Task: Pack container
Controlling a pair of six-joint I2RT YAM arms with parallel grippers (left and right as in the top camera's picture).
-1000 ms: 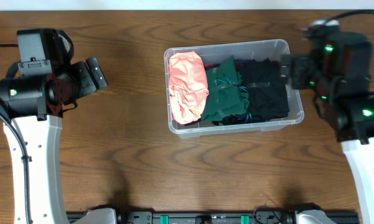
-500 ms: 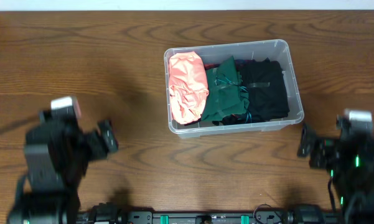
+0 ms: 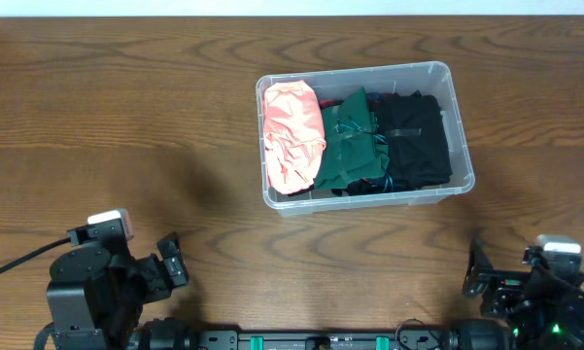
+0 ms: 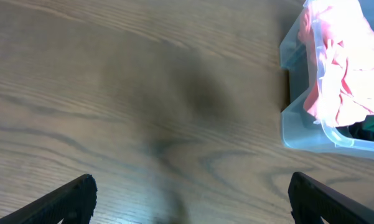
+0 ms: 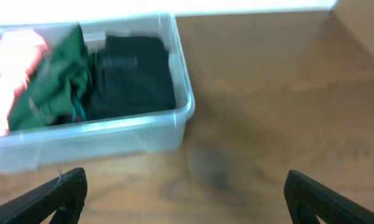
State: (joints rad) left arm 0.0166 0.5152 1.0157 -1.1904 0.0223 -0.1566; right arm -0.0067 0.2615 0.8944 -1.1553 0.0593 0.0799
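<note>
The clear plastic container (image 3: 461, 146) stands on the wooden table, right of centre. It holds a pink cloth (image 3: 292, 136), a dark green cloth (image 3: 350, 146) and a black cloth (image 3: 413, 141). It also shows in the left wrist view (image 4: 305, 134) and the right wrist view (image 5: 183, 109). My left gripper (image 3: 171, 261) is at the front left edge, open and empty. My right gripper (image 3: 476, 272) is at the front right edge, open and empty. Both are far from the container. In the wrist views the left fingertips (image 4: 81, 190) and right fingertips (image 5: 71, 186) stand wide apart over bare wood.
The wooden table (image 3: 126, 126) fills the view. A pale wall strip (image 3: 292, 6) runs along the far edge. A black rail (image 3: 321, 340) lies along the front edge between the arm bases.
Both arms have pulled back from beside the container's level to the front edge of the table. The container and its cloths have not moved.
</note>
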